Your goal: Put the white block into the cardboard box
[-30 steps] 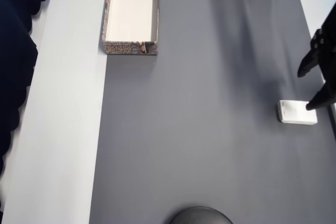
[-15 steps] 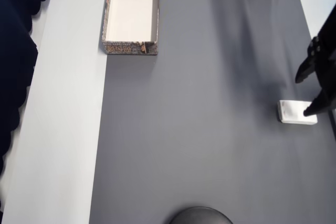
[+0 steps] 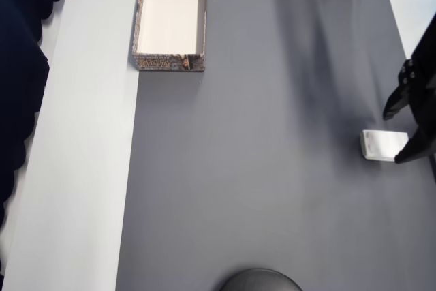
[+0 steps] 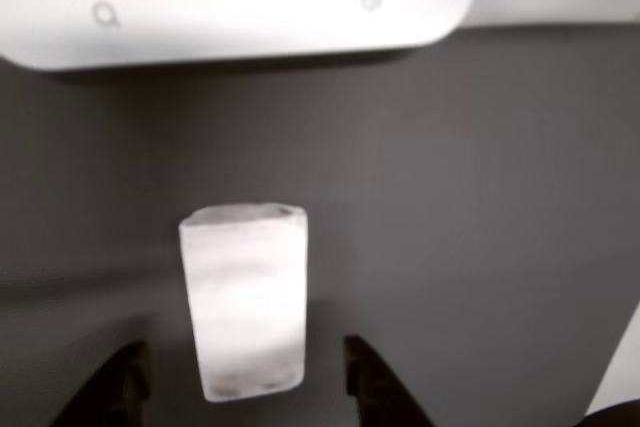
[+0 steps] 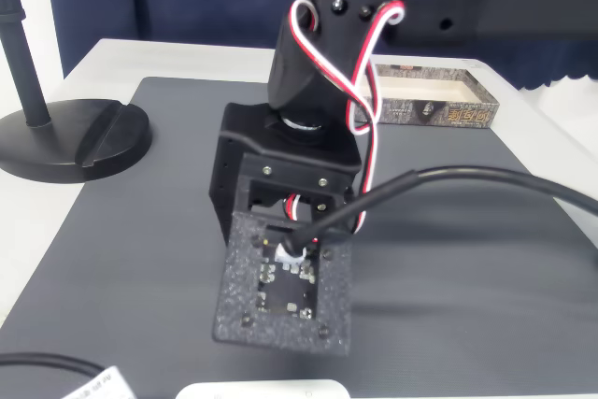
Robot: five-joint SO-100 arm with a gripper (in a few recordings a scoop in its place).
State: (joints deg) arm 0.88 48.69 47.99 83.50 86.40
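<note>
Two spread fingers of the gripper [image 3: 403, 134] straddle the block's [image 3: 381, 146] end, gripping nothing; the box [image 3: 172, 15] sits well apart from it.

I've got the gripper [image 3: 404, 134] spread wide, its 2 black fingers [image 4: 372, 387] straddling the white block [image 4: 245, 299], arm hanging over it.

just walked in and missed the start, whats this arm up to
The arm's gripper hangs open over the white block, which lies flat on the dark mat. In the wrist view the block sits between the two fingertips, not yet pinched. The cardboard box waits at the mat's far corner, nothing inside the part in view.
</note>
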